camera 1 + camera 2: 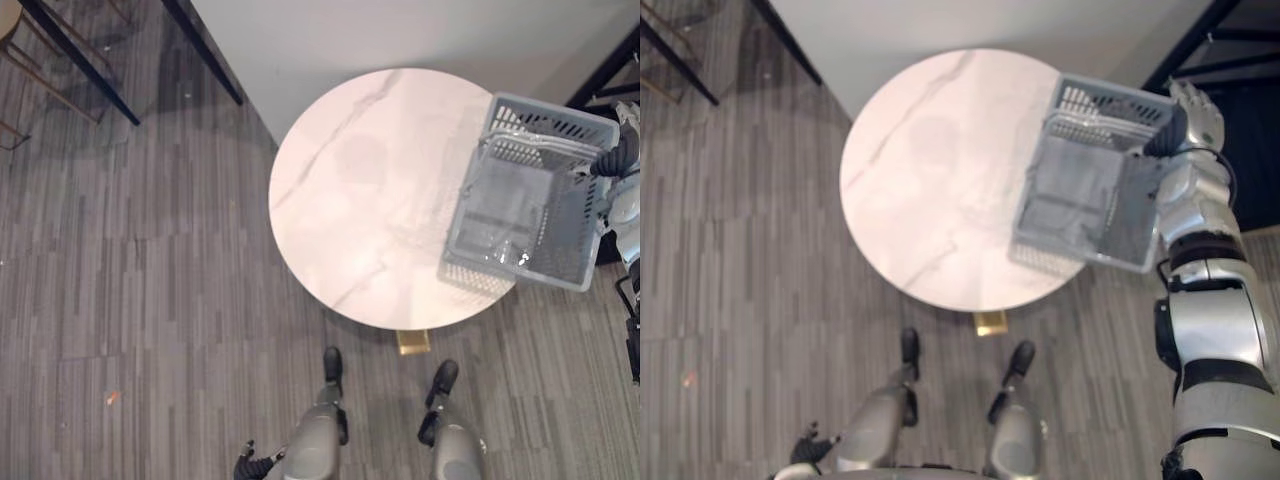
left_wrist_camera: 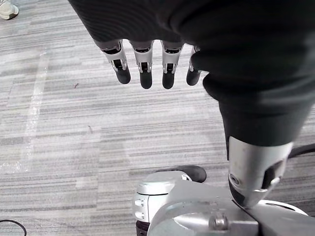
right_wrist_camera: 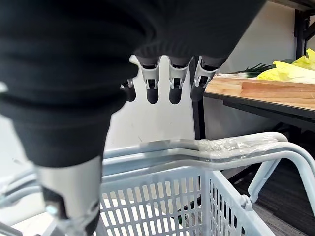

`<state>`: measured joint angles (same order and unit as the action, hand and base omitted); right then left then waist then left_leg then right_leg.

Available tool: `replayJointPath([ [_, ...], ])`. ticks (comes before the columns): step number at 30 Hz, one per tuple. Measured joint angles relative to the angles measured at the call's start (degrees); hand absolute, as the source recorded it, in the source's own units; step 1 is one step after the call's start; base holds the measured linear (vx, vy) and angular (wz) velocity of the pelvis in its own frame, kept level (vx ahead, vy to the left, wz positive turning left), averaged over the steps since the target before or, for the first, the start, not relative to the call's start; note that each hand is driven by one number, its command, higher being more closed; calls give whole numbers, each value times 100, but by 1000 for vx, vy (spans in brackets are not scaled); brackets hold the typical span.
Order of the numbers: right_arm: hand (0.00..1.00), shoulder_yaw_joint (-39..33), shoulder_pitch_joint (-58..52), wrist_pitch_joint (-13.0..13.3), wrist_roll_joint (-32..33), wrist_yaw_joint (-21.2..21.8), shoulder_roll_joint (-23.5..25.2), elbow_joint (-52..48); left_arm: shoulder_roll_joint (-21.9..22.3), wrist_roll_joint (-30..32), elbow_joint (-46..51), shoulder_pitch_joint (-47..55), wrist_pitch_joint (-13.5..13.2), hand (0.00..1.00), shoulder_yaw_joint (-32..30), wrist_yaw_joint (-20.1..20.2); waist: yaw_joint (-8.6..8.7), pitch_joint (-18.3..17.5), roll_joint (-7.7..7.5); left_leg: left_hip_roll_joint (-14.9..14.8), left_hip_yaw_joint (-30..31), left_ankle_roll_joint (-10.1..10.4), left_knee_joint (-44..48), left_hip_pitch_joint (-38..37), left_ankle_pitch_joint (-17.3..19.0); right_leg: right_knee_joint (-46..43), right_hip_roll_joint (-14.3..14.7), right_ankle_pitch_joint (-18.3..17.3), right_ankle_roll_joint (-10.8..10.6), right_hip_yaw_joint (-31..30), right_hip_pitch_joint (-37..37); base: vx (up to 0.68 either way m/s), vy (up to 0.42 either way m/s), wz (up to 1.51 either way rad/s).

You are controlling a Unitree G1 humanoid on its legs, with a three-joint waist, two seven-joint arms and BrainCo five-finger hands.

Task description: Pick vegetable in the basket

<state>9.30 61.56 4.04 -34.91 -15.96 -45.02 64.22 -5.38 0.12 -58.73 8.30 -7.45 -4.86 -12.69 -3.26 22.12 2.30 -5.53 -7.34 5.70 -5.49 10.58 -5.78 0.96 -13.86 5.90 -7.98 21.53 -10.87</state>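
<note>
Right robot hand, fingers straight and empty, hovers above the basket; leafy vegetables lie beyond the basket, ahead of its fingertips.

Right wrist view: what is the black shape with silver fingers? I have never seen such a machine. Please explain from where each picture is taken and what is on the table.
The machine is a humanoid robot with two arms. The black shape is the cover on its right hand. The two eye views come from a camera on its head, looking down at a round white table. Each wrist view comes from a camera on an arm, looking along that hand. A grey basket sits at the table's right edge, partly past it. The right hand is above the basket's handles, with straight fingers that grip nothing. The left hand hangs open over the floor. Leafy greens lie on a wooden shelf behind.
</note>
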Motion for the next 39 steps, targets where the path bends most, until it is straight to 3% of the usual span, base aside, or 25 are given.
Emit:
replayJointPath([
  [14, 0, -255, 44, -43, 0, 0, -21, 381, 5, 0, 52, -27, -4, 0, 51, -5, 3, 126, 85, -11, 37, 15, -1, 132, -57, -38, -1, 0, 0, 22, -116, 2, 0, 1],
  [15, 100, -255, 46, -49, -1, 0, -21, 404, 5, 0, 53, -27, -5, 0, 53, -5, 0, 126, 86, -11, 37, 15, -1, 140, -57, -39, -1, 0, 0, 22, -124, 0, 0, 0],
  [25, 100, -427, 236, -94, -5, -7, -31, 545, 31, 1, 57, -58, -9, 0, 130, -6, -18, 197, 209, -13, 105, 7, -2, 239, -124, -117, -10, -2, 0, 47, -219, 1, 1, 2],
  [39, 100, -192, 217, -109, -11, 8, 121, 585, -4, 1, 50, -168, 4, 0, 231, -51, -81, 200, 215, -17, 86, 7, 0, 250, -138, -128, -10, 0, 1, 21, -249, 7, 0, 0],
])
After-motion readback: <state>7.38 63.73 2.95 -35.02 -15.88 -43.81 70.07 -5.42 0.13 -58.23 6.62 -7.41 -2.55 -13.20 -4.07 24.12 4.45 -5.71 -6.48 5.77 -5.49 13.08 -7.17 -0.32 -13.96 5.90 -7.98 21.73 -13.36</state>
